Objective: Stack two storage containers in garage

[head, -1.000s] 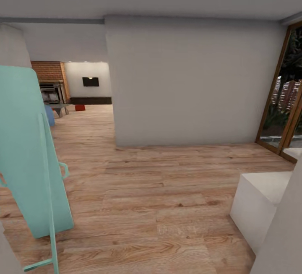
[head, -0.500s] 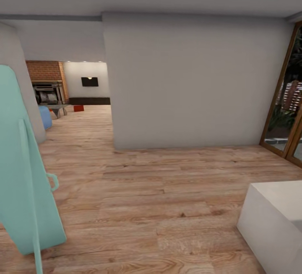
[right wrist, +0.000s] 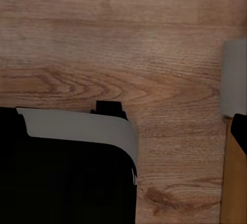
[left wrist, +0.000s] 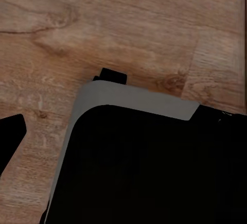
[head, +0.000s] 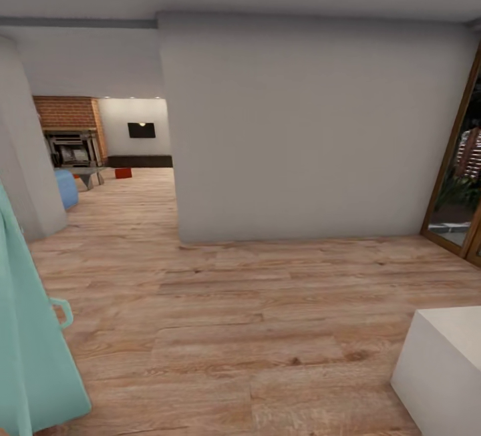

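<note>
**Rolling toward the living room**

The view has shifted rightward past the teal panel, so the base is advancing over the wood floor; one red-orange container sits far off by the fireplace, the other not discernible; fetching lies ahead; whether either gripper is apart or together, I cannot tell

Light wood-plank floor — far off, one red container on it

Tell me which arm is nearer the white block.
Right, likely. The white block lies on the robot's right, and the right wrist view catches a pale edge close by; the left wrist view looks at wood floor.
</note>
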You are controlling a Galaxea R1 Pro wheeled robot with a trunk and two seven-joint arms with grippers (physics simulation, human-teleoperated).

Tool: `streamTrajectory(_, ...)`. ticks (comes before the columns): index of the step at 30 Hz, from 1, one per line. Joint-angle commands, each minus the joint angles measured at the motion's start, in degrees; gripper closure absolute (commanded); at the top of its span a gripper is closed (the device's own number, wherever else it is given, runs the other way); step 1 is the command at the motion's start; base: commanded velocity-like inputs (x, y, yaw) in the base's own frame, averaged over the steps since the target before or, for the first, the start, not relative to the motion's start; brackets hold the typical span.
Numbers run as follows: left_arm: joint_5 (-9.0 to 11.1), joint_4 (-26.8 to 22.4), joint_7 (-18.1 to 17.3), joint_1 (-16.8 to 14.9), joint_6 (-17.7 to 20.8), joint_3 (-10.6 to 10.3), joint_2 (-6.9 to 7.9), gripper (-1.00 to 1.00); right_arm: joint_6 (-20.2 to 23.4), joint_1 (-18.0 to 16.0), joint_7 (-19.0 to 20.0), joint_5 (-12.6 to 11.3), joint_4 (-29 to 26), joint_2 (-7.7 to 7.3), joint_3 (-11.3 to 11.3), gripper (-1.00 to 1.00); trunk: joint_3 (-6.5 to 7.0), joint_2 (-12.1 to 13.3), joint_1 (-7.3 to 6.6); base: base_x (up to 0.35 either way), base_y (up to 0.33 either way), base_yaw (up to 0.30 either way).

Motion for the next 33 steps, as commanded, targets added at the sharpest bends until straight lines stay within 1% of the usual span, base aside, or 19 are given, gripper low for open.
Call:
streamTrajectory(1, 0.03, -0.01, -0.01, -0.02, -0.09, 0.35, -0.02, -1.0, -0.33, -0.07, -0.09, -0.56, 0.17, 0.06, 0.49, -1.0, -0.06, -0.03, 0.03, 0.324, 0.0, 0.0)
streamTrajectory(23, 0.03, -0.02, -0.01, -0.02, -0.09, 0.31, -0.02, -1.0, -0.33, -0.08, -0.16, -0.54, 0.17, 0.02, 0.49, -1.0, -0.06, -0.03, 0.03, 0.324, 0.0, 0.0)
streamTrajectory(33, 0.03, -0.02, -0.01, -0.02, -0.09, 0.28, -0.02, -1.0, -0.33, -0.08, -0.09, -0.55, 0.17, 0.52, 0.49, -1.0, -0.06, -0.03, 0.03, 0.324, 0.0, 0.0)
